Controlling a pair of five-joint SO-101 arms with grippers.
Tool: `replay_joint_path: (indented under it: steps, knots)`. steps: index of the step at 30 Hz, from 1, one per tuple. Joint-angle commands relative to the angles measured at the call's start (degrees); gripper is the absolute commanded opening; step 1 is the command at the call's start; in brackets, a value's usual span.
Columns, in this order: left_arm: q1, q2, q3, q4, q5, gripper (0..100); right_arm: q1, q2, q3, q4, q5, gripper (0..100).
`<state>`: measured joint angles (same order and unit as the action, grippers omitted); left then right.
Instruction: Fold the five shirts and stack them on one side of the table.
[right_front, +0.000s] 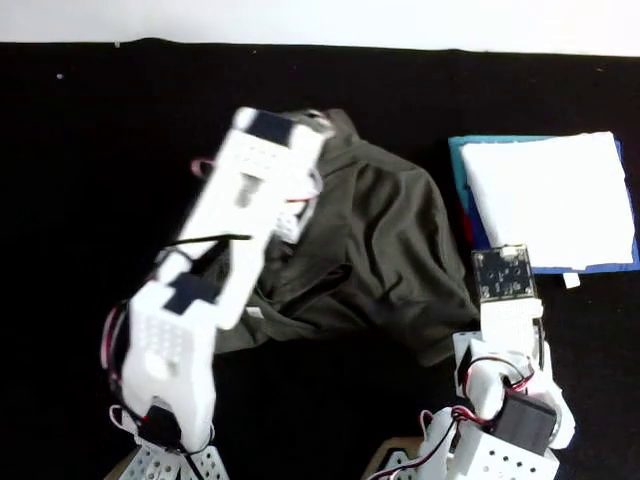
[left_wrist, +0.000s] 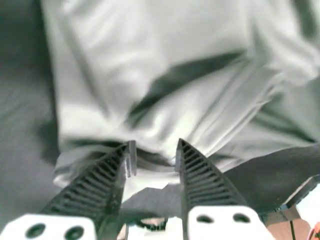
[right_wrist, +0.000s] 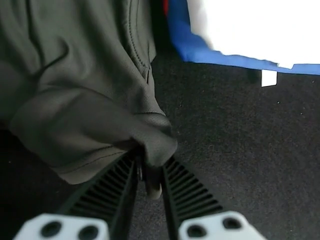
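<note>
The dark olive shirt (right_front: 390, 240) is lying crumpled near the middle of the black table (right_front: 90, 150), its cloth bunching into deep, irregular folds. The stack of folded shirts (right_front: 550, 195) is sitting at the table's right side, well apart from the table's left edge and just beside the crumpled shirt. A white shirt is lying on top, with blue, teal and red edges showing beneath it. A small white tag (right_front: 571, 281) is lying on the table just beside the stack's near edge. In the high view the left arm (right_front: 220, 260) is extending over the shirt's left portion and is covering its own claw, and the right arm (right_front: 505, 330) is standing at the shirt's near right corner. The wrist views are supplying the claw detail that the high view is hiding. The left gripper (left_wrist: 155, 152) is holding its fingers apart, with a folded edge of the shirt lying at the tips. The right gripper (right_wrist: 151, 161) is clamping a bunched fold of the shirt's corner between nearly closed fingers. The right wrist view is also showing a stitched hem along the shirt's edge.
</note>
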<state>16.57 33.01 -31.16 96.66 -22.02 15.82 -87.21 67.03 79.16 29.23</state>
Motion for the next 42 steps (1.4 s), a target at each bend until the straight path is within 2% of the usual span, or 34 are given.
replay_joint_path:
  steps: [1, 7, 15, 17, 20, 27, 32, 35, 42]
  knots:
    - [2.9, 2.5, -7.2, 1.1, 2.7, 14, 0.7, -0.8, 0.1, -0.3, 0.6, 0.6]
    - [5.9, 11.9, -10.5, 1.2, 2.9, 20, 0.7, -0.9, 0.1, -0.3, 0.6, 0.6]
    - [4.2, 21.7, -18.7, 0.9, 2.6, 20, 0.7, -0.9, 0.1, -0.3, 0.6, 0.6]
    - [2.6, 24.7, -21.5, 1.0, 2.5, 14, 0.7, -0.9, 0.1, -0.3, 0.6, 0.6]
    - [-0.5, 28.5, -25.4, 1.5, 2.6, 0, 0.7, -0.9, 0.1, -0.3, 0.6, 0.6]
    - [-12.4, 29.9, -34.2, 4.0, 2.6, 1, 0.7, -0.7, 0.2, -3.7, 0.3, 0.6]
    - [-22.4, 24.0, -38.8, 4.2, 2.6, 1, 0.7, -0.7, 0.1, -5.8, 0.3, 0.6]
    - [-26.0, 17.8, -38.7, 4.3, 2.3, 1, 0.7, -0.7, 0.1, -7.4, 0.2, 0.6]
    - [-31.3, 10.1, -39.1, 3.8, -5.6, 1, 0.7, -0.5, -2.2, -13.4, -2.1, 0.6]
